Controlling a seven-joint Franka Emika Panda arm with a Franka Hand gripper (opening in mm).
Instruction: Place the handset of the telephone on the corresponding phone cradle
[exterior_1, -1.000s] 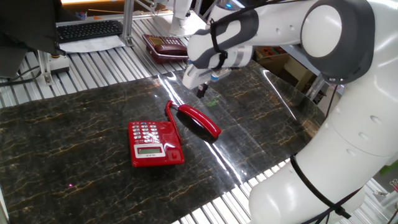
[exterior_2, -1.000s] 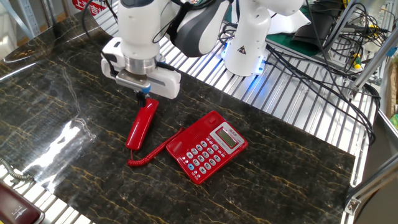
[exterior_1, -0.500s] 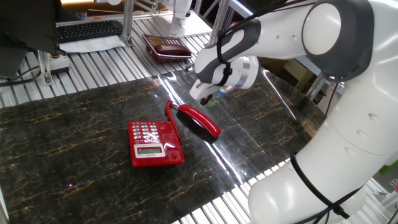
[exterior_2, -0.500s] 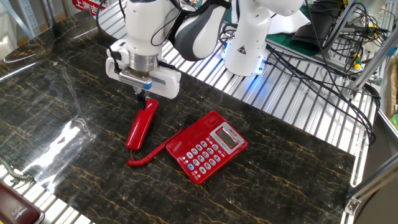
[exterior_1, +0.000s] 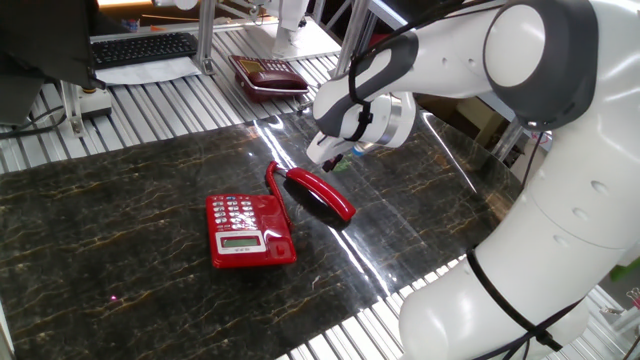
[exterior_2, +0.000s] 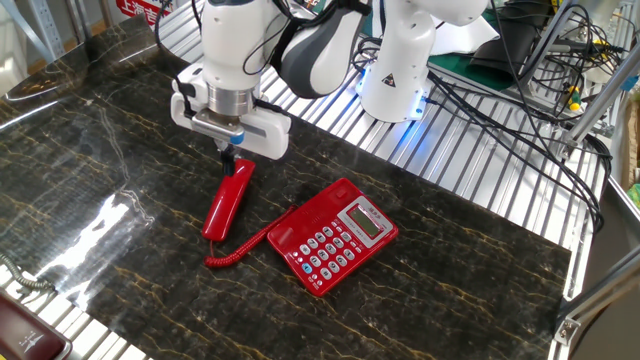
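Observation:
The bright red handset (exterior_1: 320, 193) lies flat on the dark marble table, off the telephone (exterior_1: 250, 230), joined to it by a red cord (exterior_2: 240, 250). In the other fixed view the handset (exterior_2: 227, 200) is left of the telephone (exterior_2: 332, 237). The phone cradle (exterior_1: 279, 226) is the bare strip beside the keypad, also seen in the other fixed view (exterior_2: 308, 208), and it is empty. My gripper (exterior_2: 228, 163) hangs just over the handset's far end, fingers close together and holding nothing. It also shows in one fixed view (exterior_1: 335, 160). It does not touch the handset.
A darker maroon phone (exterior_1: 268, 76) sits on the slatted bench behind the marble. A keyboard (exterior_1: 145, 47) lies at the back left. The white robot base (exterior_2: 395, 70) and cables (exterior_2: 520, 90) stand beyond the table's far edge.
The gripper has dropped lower and its wrist has turned, bringing the fingertips down toward the handset's far end. The handset and telephone have not moved.

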